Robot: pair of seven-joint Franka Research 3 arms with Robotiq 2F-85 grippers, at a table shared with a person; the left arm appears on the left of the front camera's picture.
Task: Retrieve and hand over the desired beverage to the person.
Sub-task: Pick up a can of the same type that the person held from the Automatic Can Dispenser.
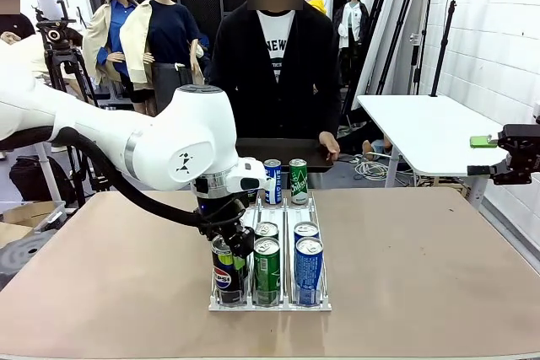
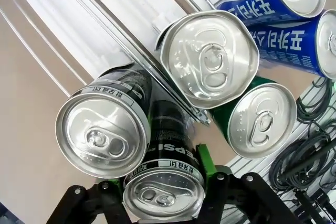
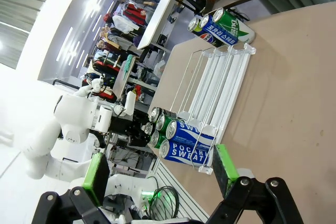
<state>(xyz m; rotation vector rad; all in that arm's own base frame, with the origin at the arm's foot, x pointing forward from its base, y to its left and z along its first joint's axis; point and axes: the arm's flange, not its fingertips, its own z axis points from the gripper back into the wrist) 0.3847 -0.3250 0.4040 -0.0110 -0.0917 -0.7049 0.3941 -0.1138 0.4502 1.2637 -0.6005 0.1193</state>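
Observation:
A clear three-lane rack [image 1: 288,303] in the middle of the table holds several cans. My left gripper [image 1: 229,246] reaches down from above and is shut on the black Pepsi can [image 1: 225,276] at the near end of the left lane. In the left wrist view that can [image 2: 164,191] sits between the green pads [image 2: 206,162], with a second black can [image 2: 102,129] right beside it. The person [image 1: 274,56] stands at the far side, one hand [image 1: 329,145] resting low. My right gripper [image 1: 516,154] hangs open off the table's right edge, and in its own view the right gripper [image 3: 160,182] holds nothing.
Green cans [image 1: 267,267] fill the middle lane and blue cans [image 1: 308,267] the right lane. A blue can [image 1: 272,181] and a green can [image 1: 298,180] stand at the rack's far end. A white side table [image 1: 422,128] is at the back right.

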